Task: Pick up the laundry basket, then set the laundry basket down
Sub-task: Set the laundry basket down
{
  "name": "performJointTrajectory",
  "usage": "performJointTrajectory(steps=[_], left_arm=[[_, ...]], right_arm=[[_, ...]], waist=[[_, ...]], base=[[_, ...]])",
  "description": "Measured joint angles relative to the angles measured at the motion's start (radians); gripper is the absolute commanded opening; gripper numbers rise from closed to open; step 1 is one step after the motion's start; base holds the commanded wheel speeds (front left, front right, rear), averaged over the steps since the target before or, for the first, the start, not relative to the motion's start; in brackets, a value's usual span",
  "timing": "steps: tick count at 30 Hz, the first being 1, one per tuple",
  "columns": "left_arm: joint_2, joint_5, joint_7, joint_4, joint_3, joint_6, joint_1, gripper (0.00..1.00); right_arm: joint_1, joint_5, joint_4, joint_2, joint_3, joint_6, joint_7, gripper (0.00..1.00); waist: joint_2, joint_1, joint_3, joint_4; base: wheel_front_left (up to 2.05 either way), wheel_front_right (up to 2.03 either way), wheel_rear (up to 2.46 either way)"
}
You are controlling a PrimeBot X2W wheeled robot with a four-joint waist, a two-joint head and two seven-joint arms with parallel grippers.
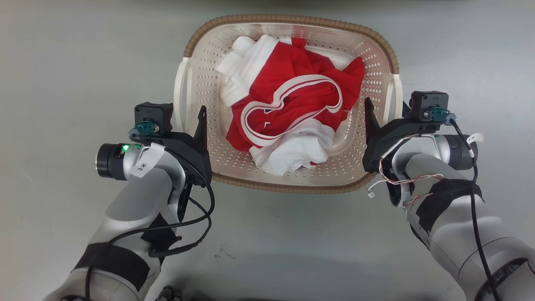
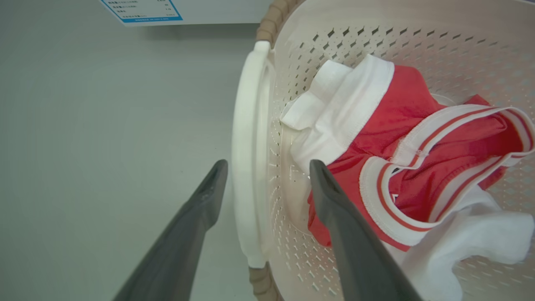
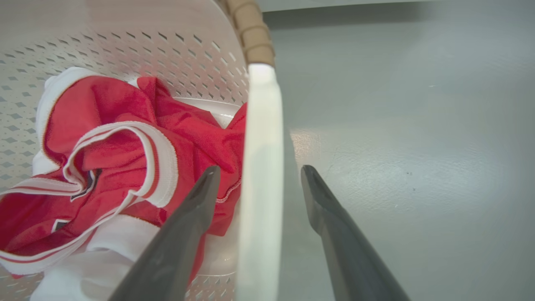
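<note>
The laundry basket (image 1: 292, 19), cream and perforated with a brown woven-look rim, sits on the grey floor with red and white clothes (image 1: 292, 104) heaped inside. My left gripper (image 1: 186, 113) is open and straddles the basket's left white handle (image 2: 246, 167), one finger outside and one inside the wall. In the left wrist view, the left gripper (image 2: 268, 164) has gaps on both sides of the handle. My right gripper (image 1: 386, 104) is open in the same way around the right handle (image 3: 261, 125). In the right wrist view, the right gripper (image 3: 260, 168) does not pinch the handle.
Bare grey floor (image 1: 75, 62) surrounds the basket on all sides. The bottom of a white appliance with a blue-edged label (image 2: 142, 10) shows beyond the basket's left side. A small dark object (image 1: 169, 294) lies at the frame's bottom edge near my left arm.
</note>
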Motion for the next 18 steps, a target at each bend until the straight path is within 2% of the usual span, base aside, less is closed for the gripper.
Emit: performJointTrajectory(steps=[18], left_arm=[[0.0,0.0,0.0,0.022,0.013,0.0,0.032,1.0]], right_arm=[[0.029,-0.01,0.005,-0.001,-0.037,0.0,0.0,1.0]], waist=[[0.0,0.0,-0.107,-0.005]], base=[[0.0,0.0,0.0]])
